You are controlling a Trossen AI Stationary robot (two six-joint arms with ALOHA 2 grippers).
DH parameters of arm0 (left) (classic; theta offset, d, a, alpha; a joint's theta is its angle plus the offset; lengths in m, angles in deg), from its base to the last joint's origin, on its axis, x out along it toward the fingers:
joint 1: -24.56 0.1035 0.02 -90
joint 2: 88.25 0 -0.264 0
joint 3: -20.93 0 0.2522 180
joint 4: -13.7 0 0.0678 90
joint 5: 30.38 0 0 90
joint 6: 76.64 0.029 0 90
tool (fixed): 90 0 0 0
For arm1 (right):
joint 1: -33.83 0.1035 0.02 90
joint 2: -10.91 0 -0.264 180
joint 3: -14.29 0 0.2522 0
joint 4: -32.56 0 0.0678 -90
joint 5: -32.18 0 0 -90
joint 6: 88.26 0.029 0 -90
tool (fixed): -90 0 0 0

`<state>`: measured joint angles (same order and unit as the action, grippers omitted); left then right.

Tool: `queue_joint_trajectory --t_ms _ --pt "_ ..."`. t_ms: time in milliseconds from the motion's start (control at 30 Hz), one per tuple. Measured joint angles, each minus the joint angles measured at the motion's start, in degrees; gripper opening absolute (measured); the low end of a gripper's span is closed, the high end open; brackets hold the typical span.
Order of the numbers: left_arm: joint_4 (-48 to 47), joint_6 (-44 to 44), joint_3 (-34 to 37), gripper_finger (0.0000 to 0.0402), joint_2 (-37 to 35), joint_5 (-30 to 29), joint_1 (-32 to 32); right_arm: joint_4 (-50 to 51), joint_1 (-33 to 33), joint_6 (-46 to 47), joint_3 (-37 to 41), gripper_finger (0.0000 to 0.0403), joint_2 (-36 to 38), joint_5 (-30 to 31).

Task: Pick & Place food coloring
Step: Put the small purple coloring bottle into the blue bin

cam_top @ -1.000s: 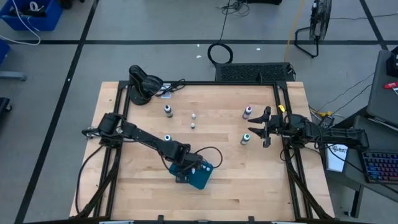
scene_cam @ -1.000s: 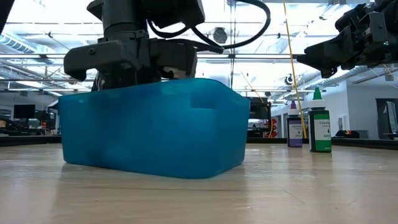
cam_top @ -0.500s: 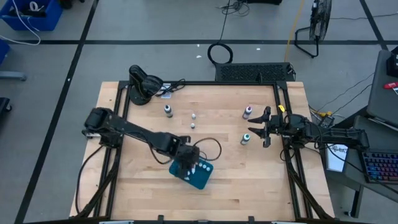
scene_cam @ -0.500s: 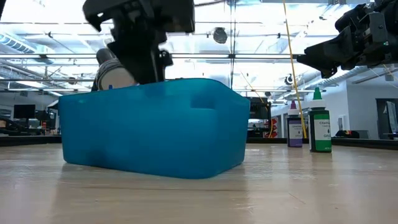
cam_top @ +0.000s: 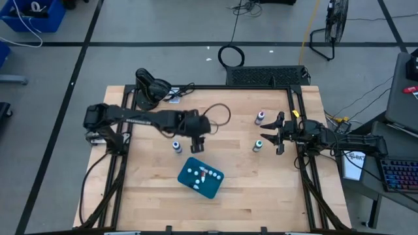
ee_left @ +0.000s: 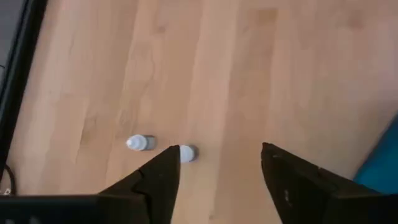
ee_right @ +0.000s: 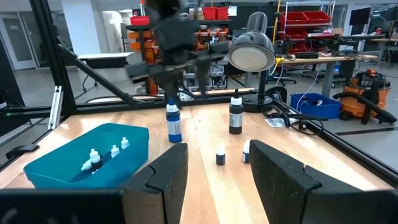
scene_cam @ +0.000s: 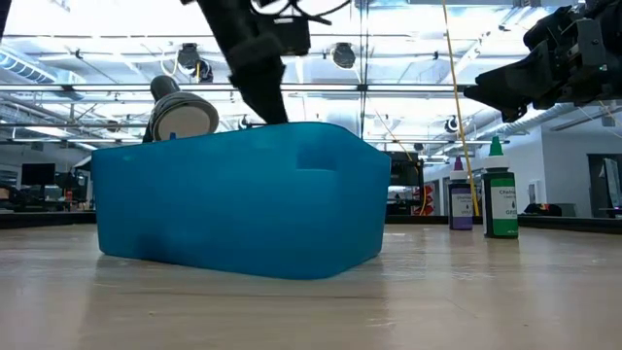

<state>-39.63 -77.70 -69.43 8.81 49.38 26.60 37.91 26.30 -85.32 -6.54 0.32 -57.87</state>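
Food coloring is spread over our bench [cam_top: 150,189]: nearest us, several tiny whitish dropper bottles [cam_top: 199,173] lie in the teal tray [cam_top: 210,188], and a blue bottle [cam_top: 176,146] stands just beyond it. Our left gripper [cam_top: 197,146] hangs above the wood beside that bottle, fingers [ee_left: 163,177] parted and holding nothing, with two tiny bottles [ee_left: 140,143] farther on. Our right gripper [cam_top: 266,136] waits at the right edge, fingers apart and empty, near the green bottle [cam_top: 258,145] and purple bottle [cam_top: 260,117]
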Motion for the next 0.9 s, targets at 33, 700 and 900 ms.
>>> queue_joint_trajectory --t_ms 33,700,900 --pt "-0.35 1.03 0.01 0.0232 0.13 0.8 1.02 0.0 0.0 0.0 0.01 0.016 0.0 0.0" --pt "1.97 9.0 0.11 0.0264 10.41 4.74 7.07 0.02 0.0 0.0 0.0 0.016 -0.09 0.0" --pt "2.21 9.73 0.11 0.0264 13.29 4.85 8.24 0.02 0.0 0.0 0.0 0.016 -0.09 0.0"
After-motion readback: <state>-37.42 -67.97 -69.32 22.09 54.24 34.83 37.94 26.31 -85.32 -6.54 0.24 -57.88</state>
